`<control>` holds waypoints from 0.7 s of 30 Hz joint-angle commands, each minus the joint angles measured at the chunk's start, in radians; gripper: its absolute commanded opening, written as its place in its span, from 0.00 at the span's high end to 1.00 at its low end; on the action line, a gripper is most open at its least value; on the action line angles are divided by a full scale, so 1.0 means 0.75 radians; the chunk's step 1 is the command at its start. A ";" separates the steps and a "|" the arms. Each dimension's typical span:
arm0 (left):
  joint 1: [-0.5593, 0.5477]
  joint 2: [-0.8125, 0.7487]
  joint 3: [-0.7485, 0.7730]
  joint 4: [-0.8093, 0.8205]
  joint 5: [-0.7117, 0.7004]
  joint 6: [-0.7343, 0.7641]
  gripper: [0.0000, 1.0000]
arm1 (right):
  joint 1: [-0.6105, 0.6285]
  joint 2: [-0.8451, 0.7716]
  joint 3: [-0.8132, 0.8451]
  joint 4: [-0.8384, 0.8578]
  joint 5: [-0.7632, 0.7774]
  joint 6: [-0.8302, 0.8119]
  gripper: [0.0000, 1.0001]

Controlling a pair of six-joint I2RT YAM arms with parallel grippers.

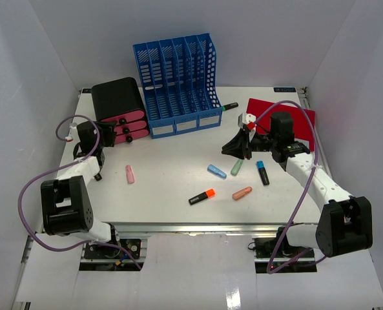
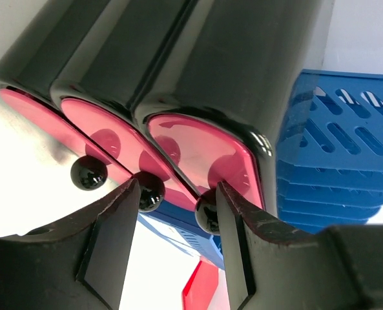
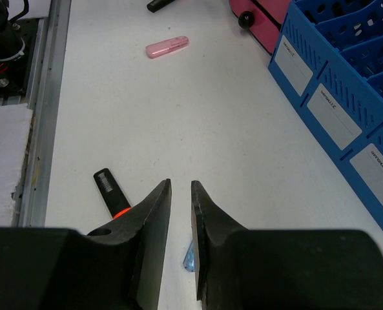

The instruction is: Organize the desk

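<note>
Desk [image 1: 165,203]: white top filling the middle of the overhead view, with a metal rail along the near edge by the arm bases.
Left hand [image 2: 177,187]: fingers spread, gripping nothing, at the pink fronts of the black drawer unit [image 1: 117,103] in the back left corner. The middle black knob [image 2: 149,194] sits just inside one finger and the neighbouring knob [image 2: 207,216] just inside the other.
Right hand [image 3: 180,183]: fingers drawn almost together with a thin slit between them, holding nothing, well above the desk right of centre.
Under the right hand: a light blue marker [image 3: 189,258] shows below the fingers, and an orange-and-black marker [image 3: 110,194] lies just beside them.
Back centre: blue file rack [image 1: 178,81], upright, touching the drawer unit's side; a black marker with a green cap [image 1: 228,106] lies at its right end.
Right rear: red folder [image 1: 301,113], flat, partly covered by the right arm.
Loose on the desk: pink highlighter [image 1: 130,174] near the left arm; green marker [image 1: 237,167], blue-and-black marker [image 1: 262,172] and salmon marker [image 1: 242,192] near the right hand.
</note>
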 commanded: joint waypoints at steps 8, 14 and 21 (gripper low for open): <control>0.011 -0.167 -0.249 0.226 0.178 0.045 0.57 | -0.008 -0.016 -0.002 0.016 -0.048 -0.013 0.75; 0.018 -0.043 -0.286 0.420 0.291 0.037 0.62 | -0.011 -0.016 -0.002 0.011 -0.045 -0.019 0.75; 0.023 0.145 -0.214 0.534 0.348 0.026 0.55 | -0.020 -0.013 -0.004 0.008 -0.048 -0.025 0.75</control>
